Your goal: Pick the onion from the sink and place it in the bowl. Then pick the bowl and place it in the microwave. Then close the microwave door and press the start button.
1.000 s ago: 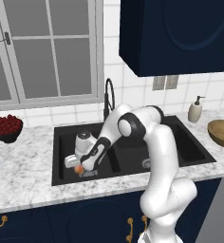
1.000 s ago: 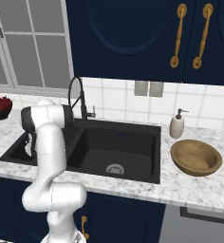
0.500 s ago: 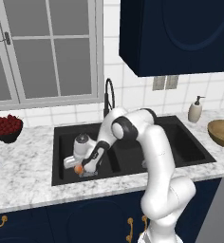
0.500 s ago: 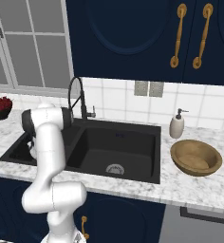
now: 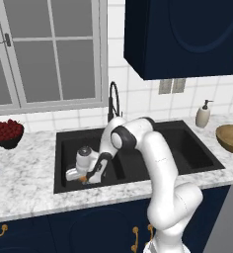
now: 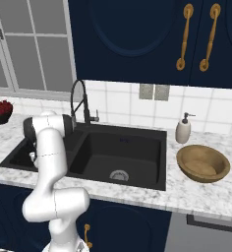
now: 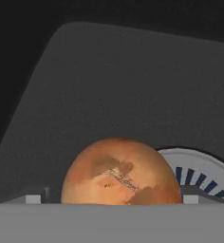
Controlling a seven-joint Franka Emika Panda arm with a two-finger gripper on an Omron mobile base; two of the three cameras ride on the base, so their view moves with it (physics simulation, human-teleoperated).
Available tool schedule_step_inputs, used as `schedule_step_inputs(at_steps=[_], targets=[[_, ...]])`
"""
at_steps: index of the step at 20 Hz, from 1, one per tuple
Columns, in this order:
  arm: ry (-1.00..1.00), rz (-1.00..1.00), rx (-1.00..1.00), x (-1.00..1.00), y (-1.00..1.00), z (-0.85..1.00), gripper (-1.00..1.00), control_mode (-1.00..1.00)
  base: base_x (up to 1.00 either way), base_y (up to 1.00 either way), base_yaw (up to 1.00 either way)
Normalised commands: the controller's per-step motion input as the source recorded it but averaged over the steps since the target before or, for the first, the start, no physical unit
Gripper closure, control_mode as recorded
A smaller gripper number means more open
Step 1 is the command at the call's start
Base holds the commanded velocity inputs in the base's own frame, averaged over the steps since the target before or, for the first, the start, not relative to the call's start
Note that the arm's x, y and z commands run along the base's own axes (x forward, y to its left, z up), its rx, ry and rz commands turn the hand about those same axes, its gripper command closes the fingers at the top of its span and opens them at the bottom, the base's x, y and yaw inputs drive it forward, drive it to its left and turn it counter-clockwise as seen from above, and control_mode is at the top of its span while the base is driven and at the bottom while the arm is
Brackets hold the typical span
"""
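The orange-tan onion lies on the floor of the black sink's left basin, beside a silver drain. My gripper is down in that basin, open, with one fingertip on each side of the onion, which fills the gap between them. I cannot tell whether the pads touch it. The light-brown wooden bowl stands empty on the marble counter right of the sink; its edge also shows at far right. The microwave and its door are out of view.
A tall black arched faucet rises behind the sink's divider. A soap dispenser stands behind the wooden bowl. A small dark bowl of red berries sits on the counter at far left. Dark blue wall cabinets hang above.
The hand has sunk a little lower into the left basin around the onion, and the elbow has shifted slightly left. The jaws have stayed open.
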Motion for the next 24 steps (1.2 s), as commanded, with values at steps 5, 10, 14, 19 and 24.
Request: schedule_step_inputs(at_steps=[5, 10, 14, 19, 24], targets=[[0.00, -0.01, 0.00, 0.25, 0.18, -0.34, 1.00, -1.00, 0.00, 0.00, 0.00], [0.00, -0.02, 0.00, -0.22, 0.09, -0.06, 1.00, -1.00, 0.00, 0.00, 0.00], [-0.24, -0.06, 0.03, -0.64, 0.02, 0.77, 1.00, -1.00, 0.00, 0.00, 0.00], [-0.24, 0.00, 0.03, -0.76, 0.15, 1.00, 1.00, -1.00, 0.00, 0.00, 0.00], [-0.22, 0.00, 0.09, -0.69, 0.04, 1.00, 1.00, -1.00, 0.00, 0.00, 0.00]])
